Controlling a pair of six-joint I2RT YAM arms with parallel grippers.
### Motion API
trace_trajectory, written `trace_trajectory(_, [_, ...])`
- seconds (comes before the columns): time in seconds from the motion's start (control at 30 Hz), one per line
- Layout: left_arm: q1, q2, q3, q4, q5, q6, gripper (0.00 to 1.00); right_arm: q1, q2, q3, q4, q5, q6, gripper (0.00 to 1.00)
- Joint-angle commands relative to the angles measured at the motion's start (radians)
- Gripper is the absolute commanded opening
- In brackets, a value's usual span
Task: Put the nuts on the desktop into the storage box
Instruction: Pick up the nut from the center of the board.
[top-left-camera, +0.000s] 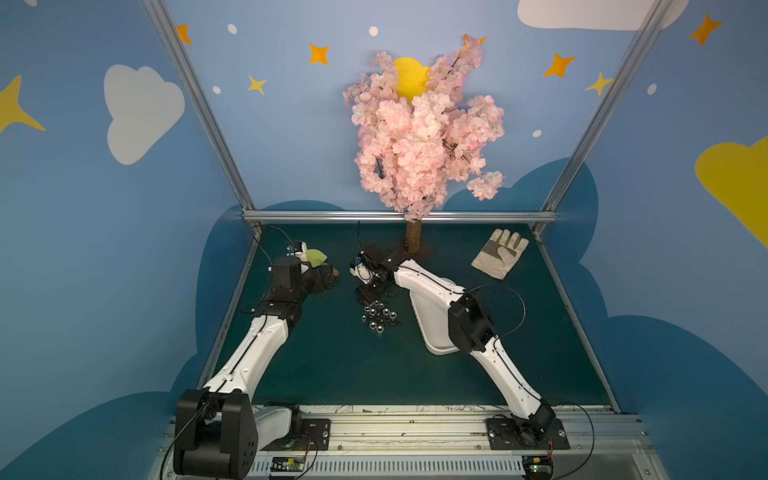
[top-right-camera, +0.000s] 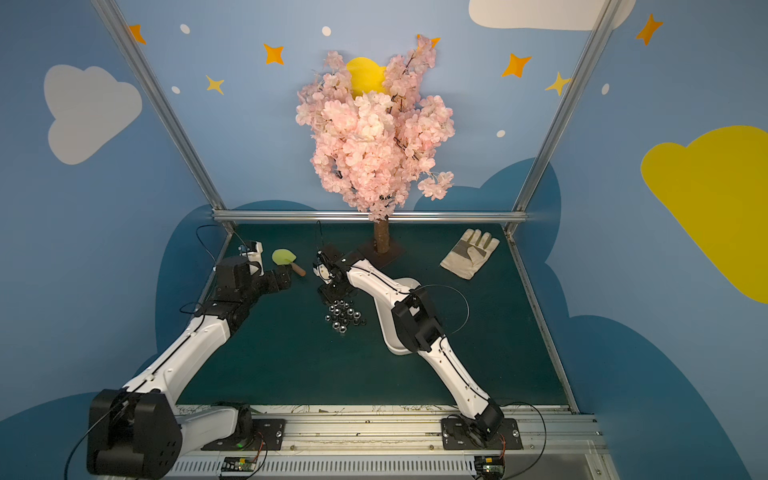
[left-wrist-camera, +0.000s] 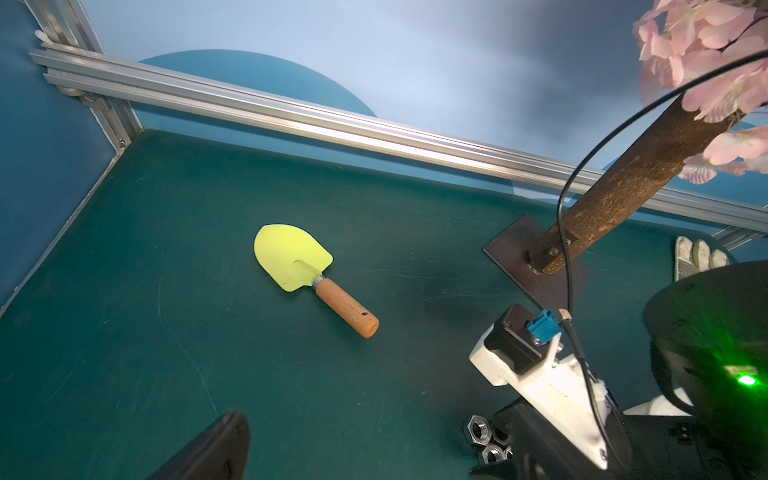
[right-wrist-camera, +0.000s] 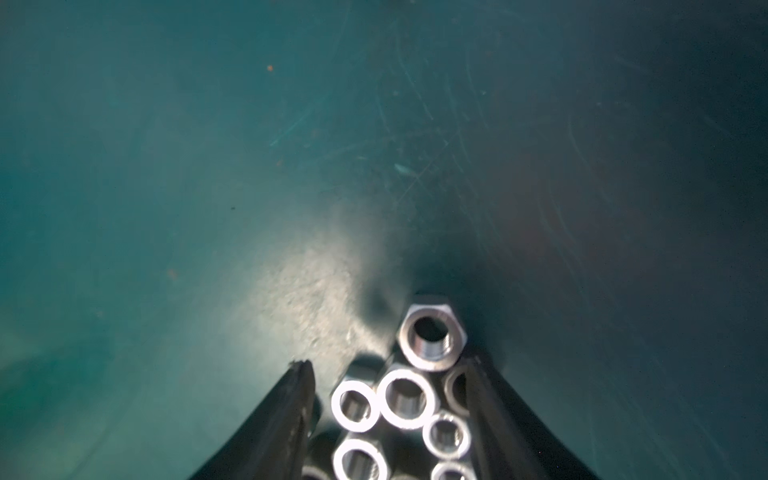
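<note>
Straddles the hex nuts on the desktop with right gripper jaws parted, storage box just right; cannot tell the state of the left gripper.

Storage box: largely under the right arm in both top views, contents unreadable. Nuts: blurred in the right wrist view, pile cut by the picture's edge between the right gripper fingers. Left gripper: dark lump from above; one finger at its wrist view's edge, spread unreadable.
</note>
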Motion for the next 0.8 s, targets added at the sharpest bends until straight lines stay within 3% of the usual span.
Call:
trace_trajectory(0.0, [0.000,-0.013,-0.006,-0.011,-0.015,-0.008,1.00,0.004,0.029,0.048,0.036,0.048,-0.006,0.64])
trace_trajectory(0.33, [0.000,-0.016,-0.005,-0.014,-0.031,-0.005,1.00,0.008,0.081,0.100,0.005,0.061,-0.027,0.60])
trace_trajectory(0.53, [0.000,-0.022,-0.011,-0.013,-0.043,-0.008,1.00,0.028,0.081,0.085,-0.008,0.077,-0.049,0.43])
trace_trajectory(0.63, [-0.001,-0.025,-0.012,-0.013,-0.049,-0.009,1.00,0.032,0.079,0.083,-0.009,0.083,-0.047,0.26])
trace_trajectory(0.77, [0.000,-0.032,-0.015,-0.013,-0.056,-0.009,1.00,0.030,0.031,0.083,0.016,0.083,-0.025,0.16])
